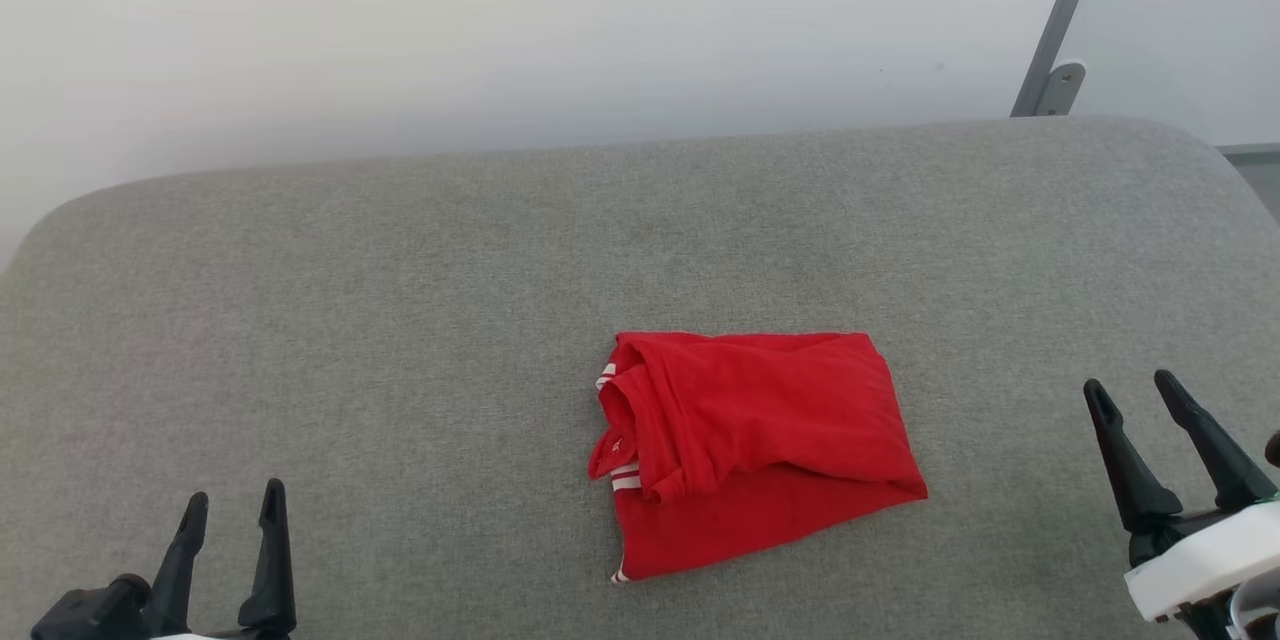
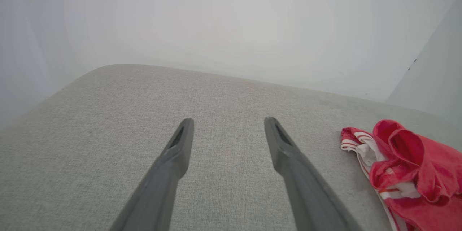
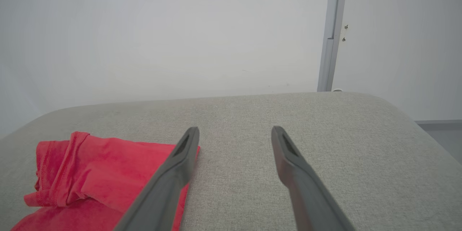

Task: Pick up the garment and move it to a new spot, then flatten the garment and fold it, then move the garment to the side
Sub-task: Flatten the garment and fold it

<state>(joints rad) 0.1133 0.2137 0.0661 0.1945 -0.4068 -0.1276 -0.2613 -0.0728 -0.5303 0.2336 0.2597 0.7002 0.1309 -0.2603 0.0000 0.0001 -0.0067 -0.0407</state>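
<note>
The red garment [image 1: 755, 445] lies folded into a compact rectangle on the grey cushion, a little right of centre, with striped red-and-white trim poking out along its left edge. My left gripper [image 1: 232, 505] rests open at the lower left, well away from it; its wrist view has the garment [image 2: 408, 168] off to the right of the open left gripper [image 2: 227, 124]. My right gripper [image 1: 1133, 390] stands open at the lower right, apart from the cloth; in its wrist view the garment [image 3: 97, 173] lies to the left of the open right gripper [image 3: 234, 131]. Nothing is between either pair of fingers.
The grey upholstered surface [image 1: 400, 320] has rounded far corners and ends at a pale wall. A grey metal post [image 1: 1055, 30] rises behind the far right corner.
</note>
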